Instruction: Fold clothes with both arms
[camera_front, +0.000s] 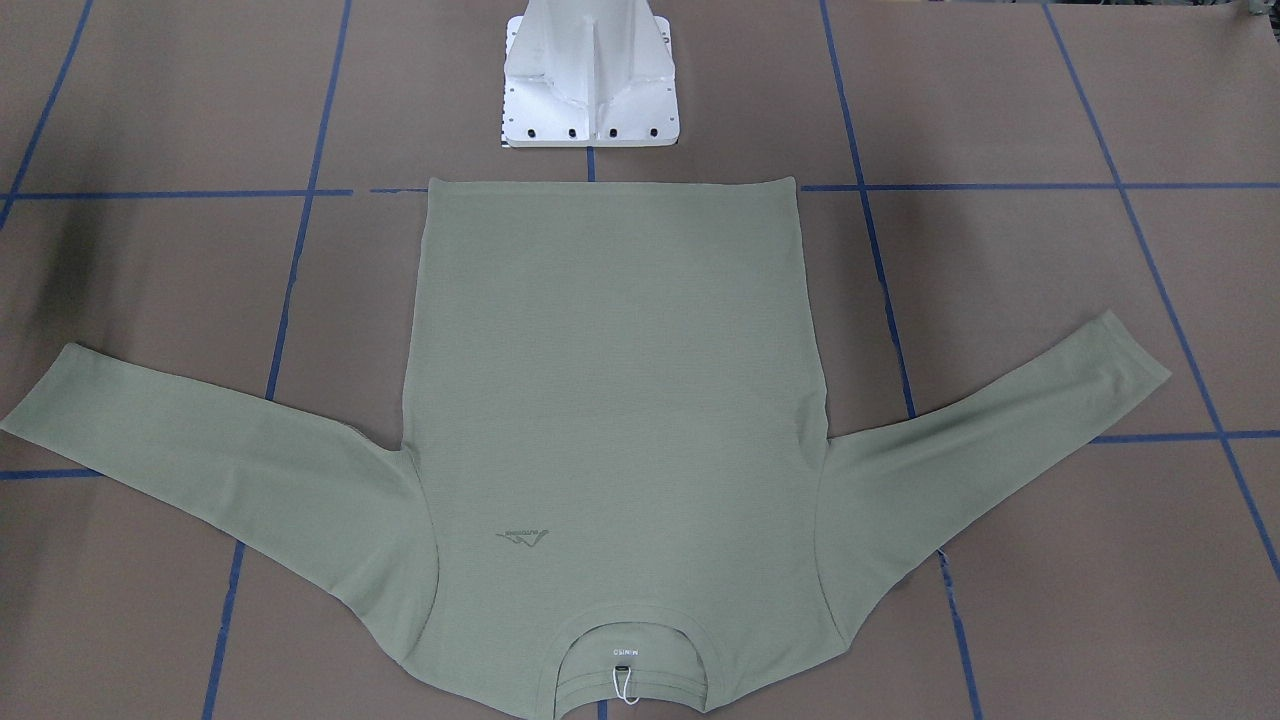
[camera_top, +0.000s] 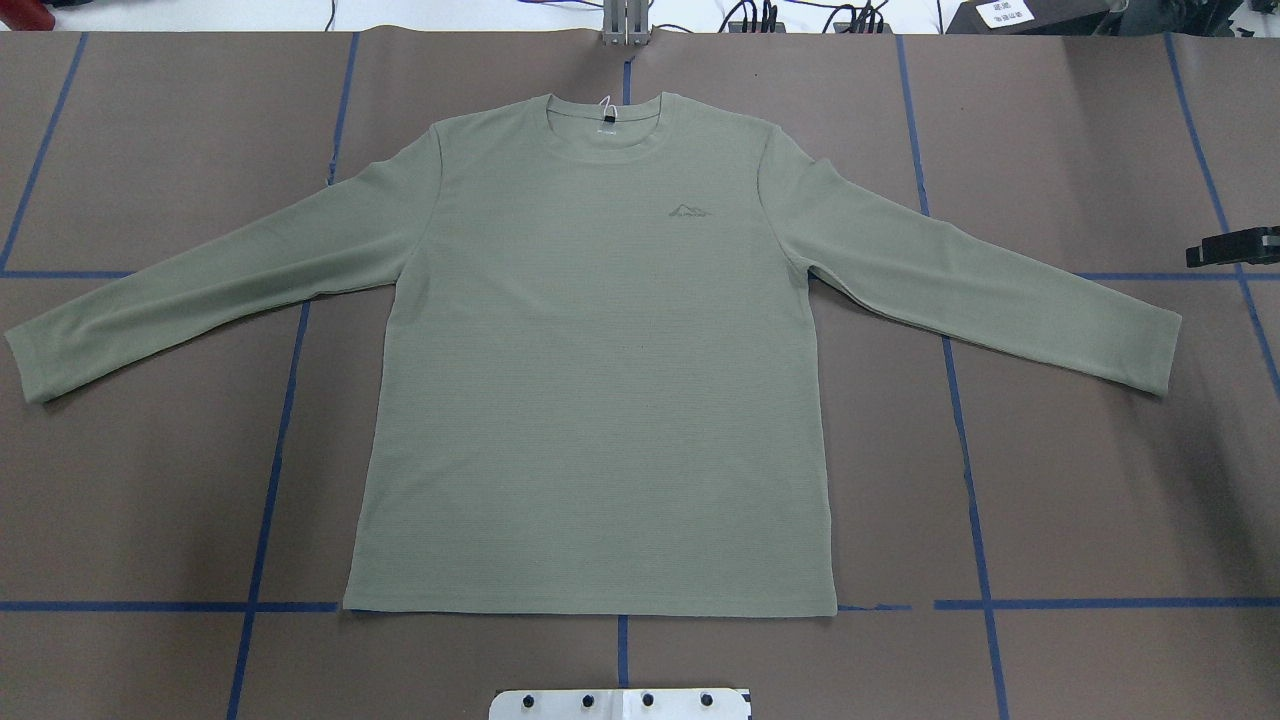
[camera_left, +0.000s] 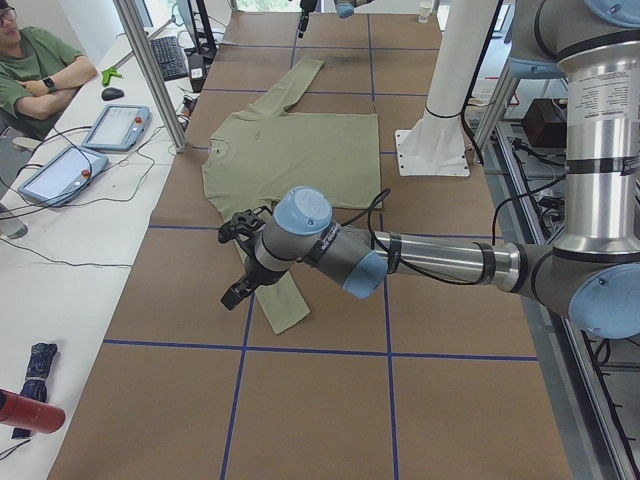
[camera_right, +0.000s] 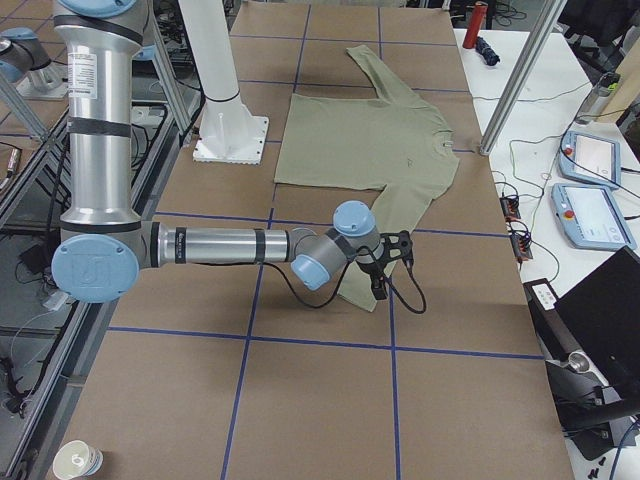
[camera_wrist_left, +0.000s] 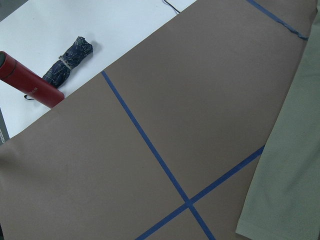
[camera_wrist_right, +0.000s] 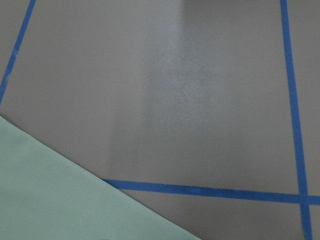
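Observation:
The clothes, one pale sage-green long-sleeved shirt (camera_top: 600, 380), lie flat and face up on the brown table, both sleeves spread, the neck (camera_front: 625, 665) on the side away from the robot. My left gripper (camera_left: 235, 268) hovers over the left sleeve's cuff (camera_left: 283, 308); it shows only in the exterior left view, so I cannot tell its state. My right gripper (camera_right: 390, 268) hangs over the right sleeve's cuff (camera_right: 362, 292). Only a black tip of the right gripper (camera_top: 1215, 249) enters the overhead view, too little to judge. Each wrist view shows a sleeve edge (camera_wrist_left: 285, 190) (camera_wrist_right: 60, 195) and no fingers.
The white pedestal base (camera_front: 590, 75) stands just behind the shirt's hem. Blue tape lines cross the brown table (camera_top: 1100, 480). A seated person (camera_left: 35, 60) and teach pendants (camera_left: 115, 125) are at the operators' desk. A red cylinder (camera_wrist_left: 27, 77) and a folded umbrella (camera_wrist_left: 67, 62) lie there.

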